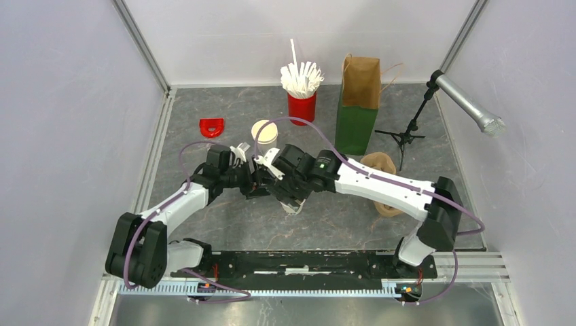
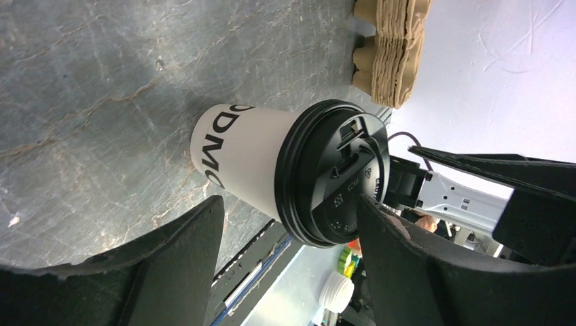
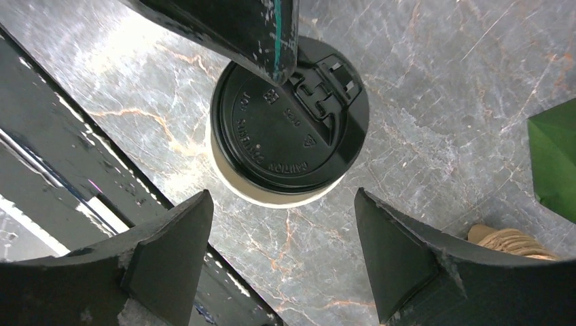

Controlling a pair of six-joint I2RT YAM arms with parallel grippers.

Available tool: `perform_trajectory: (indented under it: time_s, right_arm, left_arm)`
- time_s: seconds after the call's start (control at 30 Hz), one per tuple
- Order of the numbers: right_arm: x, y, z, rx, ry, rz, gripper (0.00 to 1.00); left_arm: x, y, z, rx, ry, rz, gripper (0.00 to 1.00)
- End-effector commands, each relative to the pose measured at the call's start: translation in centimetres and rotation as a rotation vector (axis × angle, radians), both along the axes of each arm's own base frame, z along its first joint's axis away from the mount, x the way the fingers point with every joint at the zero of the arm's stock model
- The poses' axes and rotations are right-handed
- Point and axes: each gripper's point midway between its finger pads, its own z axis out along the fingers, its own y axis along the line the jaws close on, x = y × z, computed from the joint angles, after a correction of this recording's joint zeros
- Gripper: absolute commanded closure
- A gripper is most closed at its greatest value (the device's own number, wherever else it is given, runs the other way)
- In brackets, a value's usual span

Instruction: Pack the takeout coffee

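Note:
The takeout coffee (image 2: 244, 156) is a white paper cup with dark print and a black lid (image 3: 289, 125), standing upright on the grey marble table. In the top view only a bit of the takeout coffee (image 1: 294, 206) shows under the two wrists. My left gripper (image 2: 289, 221) is open beside the cup's top. One of its fingers (image 3: 261, 34) reaches across the lid's rim; I cannot tell if it touches. My right gripper (image 3: 282, 221) hangs open above the cup and looks down at a slant. The cup lies just past its fingertips, with a finger of my left gripper between them.
A green-and-brown paper bag (image 1: 356, 109) stands at the back right. Stacked cardboard cup carriers (image 1: 380, 170) lie near it. A red cup of white straws (image 1: 301, 95), a stack of lidless cups (image 1: 265, 132), a red object (image 1: 211, 127) and a microphone stand (image 1: 407, 132) are around.

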Motion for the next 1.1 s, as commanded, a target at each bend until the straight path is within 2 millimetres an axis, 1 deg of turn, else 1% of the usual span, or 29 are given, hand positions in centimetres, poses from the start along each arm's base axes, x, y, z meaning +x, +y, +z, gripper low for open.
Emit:
perform_trajectory:
  time_s: [0.0, 0.07, 0.13, 0.2, 0.3, 0.5, 0.63, 0.8, 0.93, 1.07]
  right_arm:
    - [0.8, 1.1, 4.6, 0.191, -0.086, -0.042, 0.17]
    - [1.4, 0.9, 5.8, 0.277, -0.108, -0.092, 0.18]
    - [2.4, 0.3, 6.0, 0.342, -0.128, -0.164, 0.19]
    - [3.4, -0.4, 5.8, 0.392, -0.148, -0.246, 0.20]
    - [3.9, -1.1, 5.2, 0.457, -0.151, -0.329, 0.20]
    - [4.9, -1.7, 5.0, 0.596, -0.173, -0.456, 0.19]
    - [5.2, -2.2, 3.7, 0.622, -0.160, -0.505, 0.19]
    - [4.9, -2.1, 2.2, 0.636, -0.125, -0.512, 0.20]
    - [4.7, -1.5, 1.9, 0.685, -0.113, -0.501, 0.21]
    - [4.7, -1.8, 1.2, 0.673, -0.108, -0.513, 0.22]
  left_arm:
    - [1.7, -0.9, 1.7, -0.012, -0.087, 0.002, 0.23]
    - [1.8, -0.9, 1.5, -0.003, -0.084, 0.004, 0.24]
    - [1.8, -0.9, 1.1, 0.017, -0.085, 0.007, 0.25]
    - [1.8, -1.0, 0.9, 0.040, -0.093, 0.006, 0.25]
    - [1.8, -1.2, 0.9, 0.068, -0.104, -0.003, 0.26]
    - [1.6, -1.9, 0.9, 0.092, -0.124, -0.028, 0.27]
    - [1.1, -2.1, 0.5, 0.124, -0.130, -0.047, 0.29]
    - [0.8, -2.3, 0.5, 0.153, -0.148, -0.063, 0.33]
    - [0.5, -2.6, 0.7, 0.175, -0.178, -0.076, 0.34]
    - [0.1, -2.8, 0.8, 0.179, -0.187, -0.091, 0.35]
